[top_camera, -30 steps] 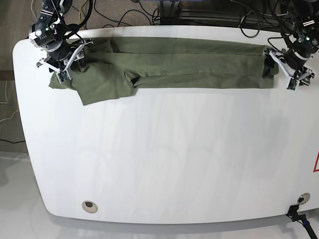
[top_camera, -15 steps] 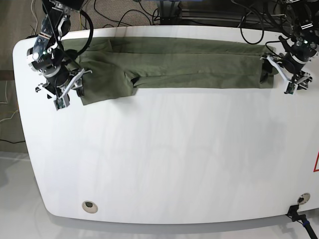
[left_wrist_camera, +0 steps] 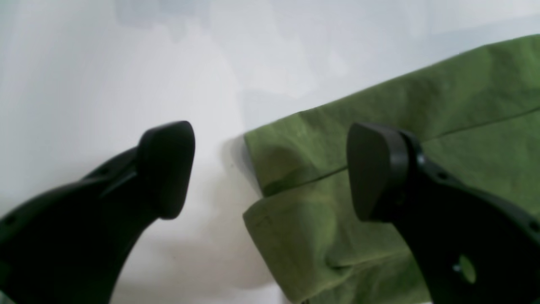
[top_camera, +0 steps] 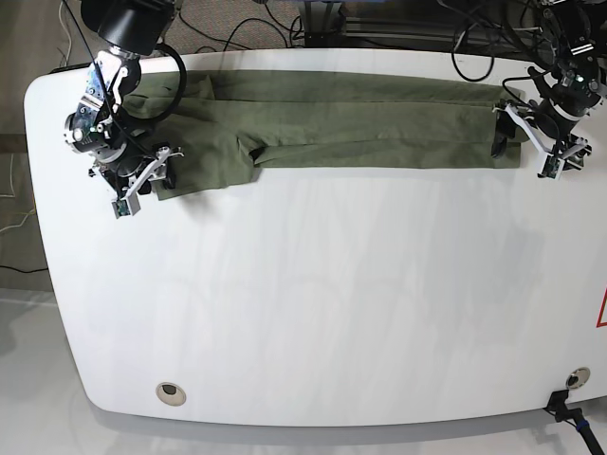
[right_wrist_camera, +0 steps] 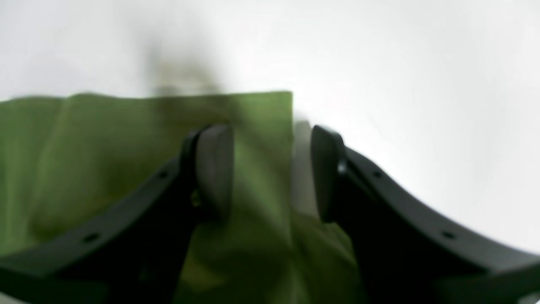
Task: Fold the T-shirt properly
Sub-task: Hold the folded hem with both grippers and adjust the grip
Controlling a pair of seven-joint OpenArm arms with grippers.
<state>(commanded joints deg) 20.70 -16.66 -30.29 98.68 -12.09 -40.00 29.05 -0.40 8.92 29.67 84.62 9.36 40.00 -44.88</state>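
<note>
On the white table (top_camera: 313,284), along its far edge, the T-shirt (top_camera: 360,118) lies as a long folded olive band. At that band's left end the right gripper (top_camera: 142,185) stands with jaws parted around the cloth corner, not clamped. At its right end the left gripper (top_camera: 524,140) hangs spread wide over the folded edge, holding nothing.

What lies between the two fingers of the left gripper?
In the left wrist view, the left gripper stands open. Between its fingers lie bare white table and the folded corner edge of the T-shirt; neither finger visibly pinches the cloth.
</note>
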